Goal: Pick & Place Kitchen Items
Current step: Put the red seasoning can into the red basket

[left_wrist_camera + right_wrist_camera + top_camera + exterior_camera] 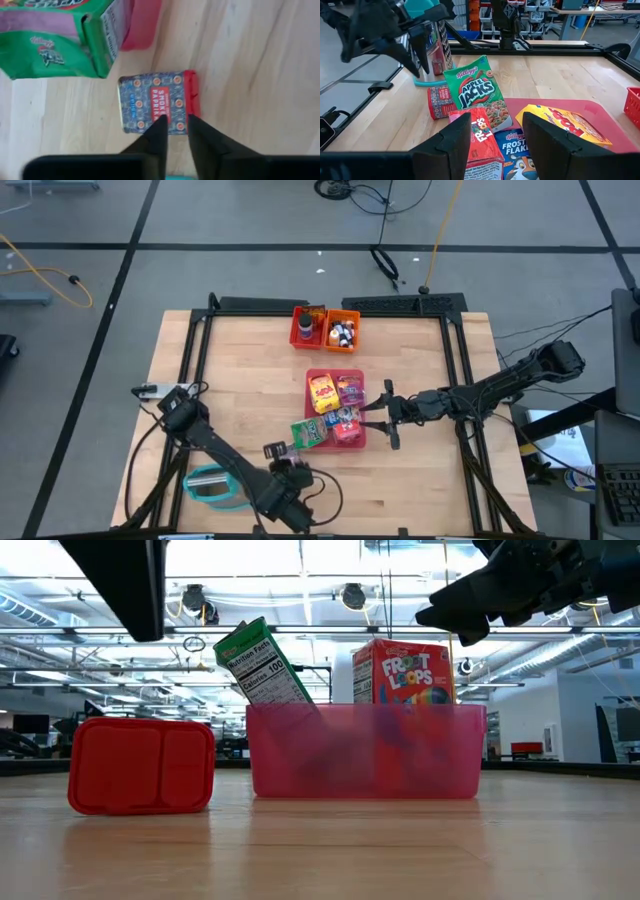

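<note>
A blue-and-red paprika tin (156,102) lies flat on the wood just off the pink-red tray's near left corner (275,450). My left gripper (176,126) hovers over the tin's near edge, fingers pointing down and open by a narrow gap; touch does not show. A green Apple Jacks box (308,434) leans on the tray's wall (262,662). Yellow, pink and red cereal boxes lie or stand in the tray (320,372), among them a Froot Loops box (402,670). My right gripper (507,135) is partly open, above the tray's right side (385,415).
A red bin (307,327) and an orange bin (342,330) sit at the table's far edge with small items inside. A teal container (210,486) stands near the near left corner. Black frame rails run along the table's sides. Bare wood lies right of the tray.
</note>
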Available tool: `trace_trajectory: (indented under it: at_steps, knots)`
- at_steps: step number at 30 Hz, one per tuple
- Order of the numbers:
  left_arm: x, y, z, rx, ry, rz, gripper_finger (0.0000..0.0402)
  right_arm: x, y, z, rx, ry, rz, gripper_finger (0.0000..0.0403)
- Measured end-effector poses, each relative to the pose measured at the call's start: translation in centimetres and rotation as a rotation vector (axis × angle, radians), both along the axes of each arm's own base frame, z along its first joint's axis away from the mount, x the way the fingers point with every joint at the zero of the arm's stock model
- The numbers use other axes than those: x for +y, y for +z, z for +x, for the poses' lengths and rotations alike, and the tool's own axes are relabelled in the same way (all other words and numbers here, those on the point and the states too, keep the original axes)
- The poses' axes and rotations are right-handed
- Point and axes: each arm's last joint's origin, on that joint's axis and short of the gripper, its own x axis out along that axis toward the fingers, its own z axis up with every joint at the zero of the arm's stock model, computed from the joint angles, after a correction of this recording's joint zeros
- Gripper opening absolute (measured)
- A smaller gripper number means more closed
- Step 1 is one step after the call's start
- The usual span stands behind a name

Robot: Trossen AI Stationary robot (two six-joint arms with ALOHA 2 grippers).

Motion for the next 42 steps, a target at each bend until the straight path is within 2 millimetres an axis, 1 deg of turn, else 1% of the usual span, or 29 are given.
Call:
trace_trajectory:
  at_steps: [3, 9, 13, 17, 21, 26, 29, 34, 36, 38, 42]
  knots:
    - [-0.2, 0.0, 0.3, -0.036, -0.013, -0.012, 0.0115, 0.0, 0.0, 0.0, 0.001, 0.000, 0.000, 0.0171]
    - [-0.5, -0.3, 0.7, -0.055, -0.067, -0.032, 0.0200, 0.0, 0.0, 0.0, 0.001, 0.000, 0.000, 0.0171]
    - [-0.5, -1.3, 0.6, -0.046, -0.070, -0.039, 0.0238, 0.0, 0.0, 0.0, 0.001, 0.000, 0.000, 0.0171]
    - [-0.1, -2.8, 0.5, -0.001, -0.062, -0.049, 0.0263, 0.0, 0.0, 0.0, 0.001, 0.000, -0.002, 0.0171]
    - [0.4, -3.6, 0.3, 0.022, -0.035, -0.037, 0.0270, 0.0, 0.0, 0.0, 0.001, 0.001, -0.007, 0.0171]
    - [0.5, -4.3, 0.1, 0.051, -0.055, -0.036, 0.0260, 0.0, 0.0, 0.0, 0.001, 0.001, -0.008, 0.0171]
    - [0.4, -4.3, 0.0, 0.088, -0.138, -0.042, 0.0251, 0.0, 0.0, 0.0, 0.001, 0.001, -0.008, 0.0171]
    - [-0.2, -4.0, -0.7, 0.203, -0.403, -0.017, 0.0237, 0.0, 0.0, 0.0, 0.001, 0.001, -0.008, 0.0171]
    - [-0.1, -3.9, -1.2, 0.264, -0.481, 0.009, 0.0233, 0.0, 0.0, 0.0, 0.001, 0.001, -0.008, 0.0171]
    - [0.1, -3.9, -1.3, 0.296, -0.502, 0.025, 0.0230, 0.0, 0.0, 0.0, 0.001, 0.001, -0.008, 0.0171]
    - [0.7, -3.5, -1.0, 0.285, -0.477, 0.027, 0.0230, 0.0, 0.0, 0.0, 0.002, 0.001, -0.008, 0.0171]
